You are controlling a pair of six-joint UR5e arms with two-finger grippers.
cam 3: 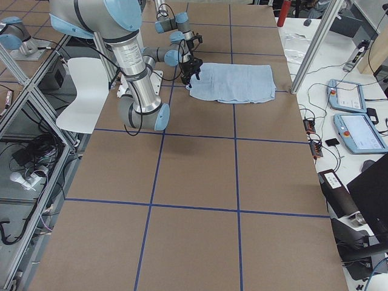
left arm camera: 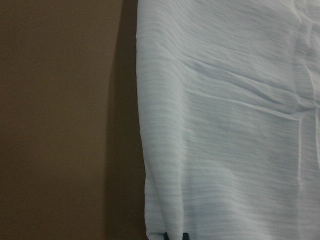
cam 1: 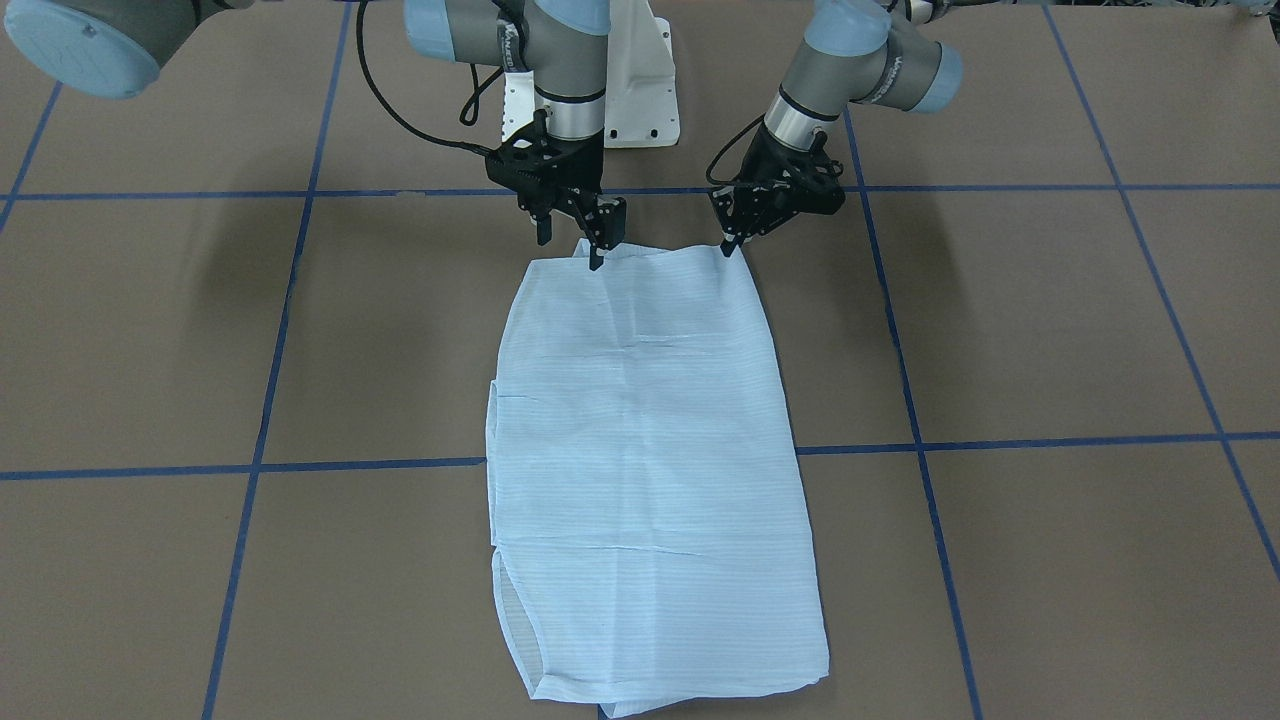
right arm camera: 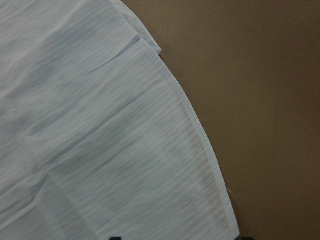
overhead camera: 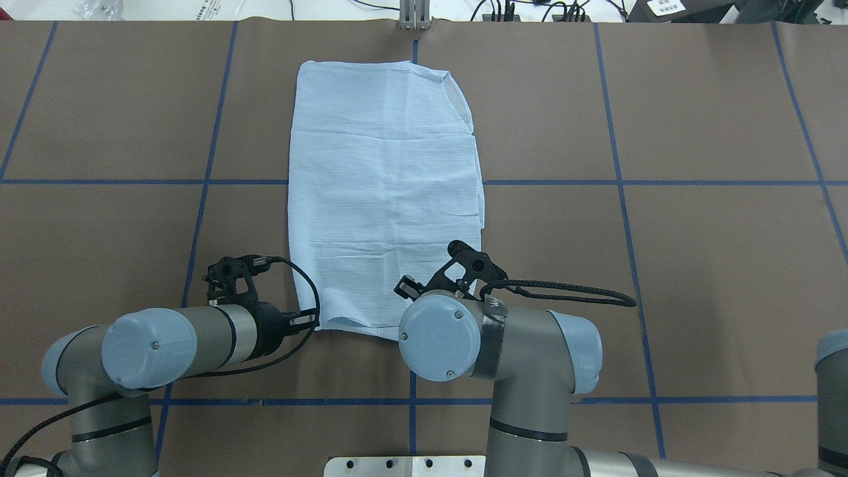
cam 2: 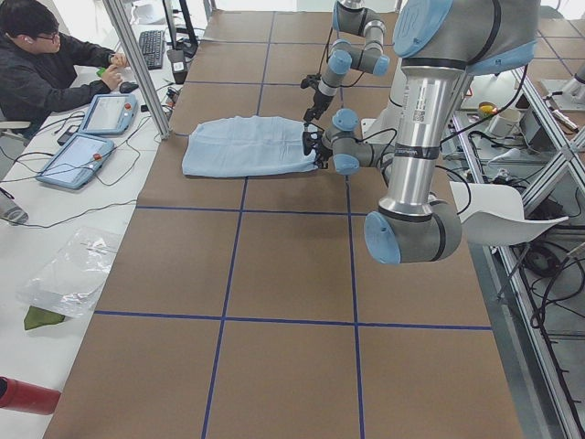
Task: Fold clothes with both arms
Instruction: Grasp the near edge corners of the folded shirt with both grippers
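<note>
- The shirt (cam 1: 650, 450) lies flat on the brown table (cam 1: 1050, 320) as one long, folded strip. It runs straight out from the robot along the middle blue tape line (overhead camera: 413, 397).
- Its near short edge lies just ahead of the white pedestal base (cam 1: 645, 80). Its far short edge stops a little short of the table's far side.
- The long edge on the robot's left is a clean, nearly straight fold. The long edge on the robot's right is uneven, with layers stepping out and a curved hem at the far corner.
- The left gripper (cam 1: 733, 247) is at the near left corner, its fingers drawn together with the cloth pinched between them.
- The right gripper (cam 1: 570, 252) is at the near right corner, its fingers spread apart. Both tips hover above the edge and have no hold on the cloth.
- Bare table spreads wide on both sides of the shirt, and nothing lies on the brown surface near it.
- Both arms' elbows hang over the near half of the table, behind the grippers.
- An aluminium post (cam 2: 137, 64) stands just past the shirt's far end.
- Beyond the post, a seated person (cam 2: 46, 64) is at a side bench holding two tablets (cam 2: 78, 157) and a plastic bag (cam 2: 73, 270).
</note>
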